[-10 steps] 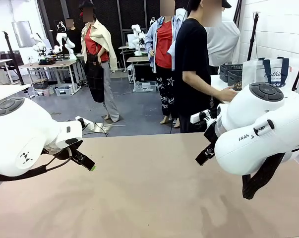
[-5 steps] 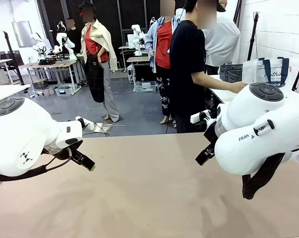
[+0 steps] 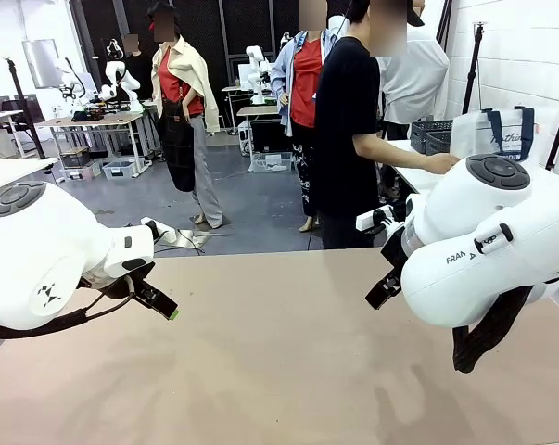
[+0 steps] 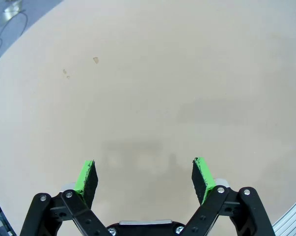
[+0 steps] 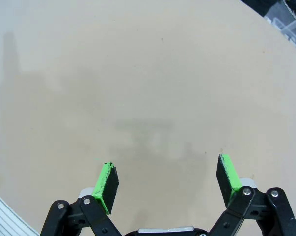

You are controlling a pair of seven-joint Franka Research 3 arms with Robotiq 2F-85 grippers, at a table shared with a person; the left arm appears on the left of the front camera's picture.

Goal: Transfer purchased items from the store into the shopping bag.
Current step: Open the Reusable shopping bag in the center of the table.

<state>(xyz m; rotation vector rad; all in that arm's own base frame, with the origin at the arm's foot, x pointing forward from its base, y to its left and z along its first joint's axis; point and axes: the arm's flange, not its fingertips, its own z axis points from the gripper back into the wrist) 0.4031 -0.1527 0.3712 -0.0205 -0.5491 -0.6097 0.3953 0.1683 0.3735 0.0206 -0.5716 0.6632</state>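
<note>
The shopping bag, whitish with navy handles, stands on a side table at the back right, and a person's hand rests at its base. Beside it sits the store, a dark grey lattice basket. The purchased items are out of view. My left gripper hangs open over bare tabletop at the left, nothing between its green pads. Near the right, my right gripper is likewise open and empty above the table.
The beige table stretches between my two arms. The person in a black shirt stands past its far edge, turned toward the side table. Mannequins and work tables fill the room behind.
The person has stepped left and reached a hand to the bag, which has shifted slightly. Both arms have stayed still.
</note>
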